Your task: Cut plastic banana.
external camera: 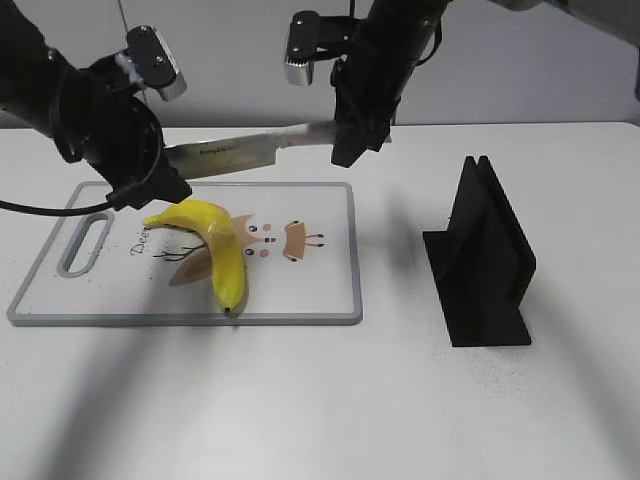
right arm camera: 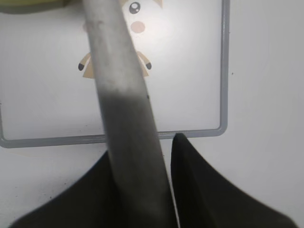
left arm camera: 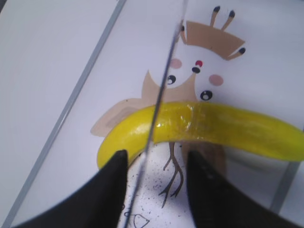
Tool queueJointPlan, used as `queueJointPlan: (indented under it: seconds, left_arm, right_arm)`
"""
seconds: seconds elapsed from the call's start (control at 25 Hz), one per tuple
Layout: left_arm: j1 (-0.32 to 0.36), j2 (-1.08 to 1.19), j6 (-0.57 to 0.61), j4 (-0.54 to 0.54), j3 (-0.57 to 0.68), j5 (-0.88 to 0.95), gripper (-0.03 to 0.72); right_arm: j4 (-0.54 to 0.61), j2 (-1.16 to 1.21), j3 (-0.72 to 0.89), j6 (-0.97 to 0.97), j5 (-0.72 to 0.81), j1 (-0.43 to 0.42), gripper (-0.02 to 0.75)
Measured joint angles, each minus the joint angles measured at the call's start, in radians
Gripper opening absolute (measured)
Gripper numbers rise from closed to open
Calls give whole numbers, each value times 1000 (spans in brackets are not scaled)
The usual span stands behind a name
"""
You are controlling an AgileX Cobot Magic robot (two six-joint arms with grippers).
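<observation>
The plastic banana [external camera: 222, 245] lies whole on the white cutting board [external camera: 330, 300], curved, with its dark tip towards the front. My right gripper [external camera: 350, 140] is shut on the handle of a knife [external camera: 240, 152] and holds it level above the board's back edge, blade pointing left. My left gripper [external camera: 150, 190] is open, low over the banana's left end. In the left wrist view the open jaws [left arm camera: 156, 161] flank the thin blade edge [left arm camera: 161, 85], which crosses the banana [left arm camera: 213, 126]. In the right wrist view the knife [right arm camera: 121, 85] runs out from the jaws [right arm camera: 142, 152].
A black knife holder [external camera: 490, 255] stands on the white table to the right of the board. The board has a grey rim [right arm camera: 223, 71], a handle slot [external camera: 87, 242] at its left and a cartoon deer print [left arm camera: 209, 61].
</observation>
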Motion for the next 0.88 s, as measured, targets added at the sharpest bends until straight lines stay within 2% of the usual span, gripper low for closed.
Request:
queueJointPlan:
  seconds: [0.04, 0.08, 0.16, 0.24, 0.4, 0.64, 0.88]
  left_arm:
    - [0, -11, 0, -19, 0, 4, 531]
    - [0, -23, -1, -31, 0, 6, 592]
    - [0, -50, -2, -48, 0, 6, 645]
    - [0, -84, -4, -55, 0, 4, 655]
    - [-4, -156, -17, -64, 2, -15, 658]
    - [1, -261, -65, -67, 5, -107, 651]
    - [16, -356, -240, -57, 7, -211, 643]
  right_arm:
    - [0, -9, 0, 6, 0, 0, 224]
    - [0, -18, 0, 13, 0, 0, 224]
    - [1, -34, 6, 22, 0, 0, 224]
    - [8, -54, 28, 28, 0, 1, 218]
    - [13, -85, 99, 68, -4, 3, 160]
    - [-2, -150, 143, 83, -11, 1, 161]
    - [5, -238, 151, 180, -11, 1, 161]
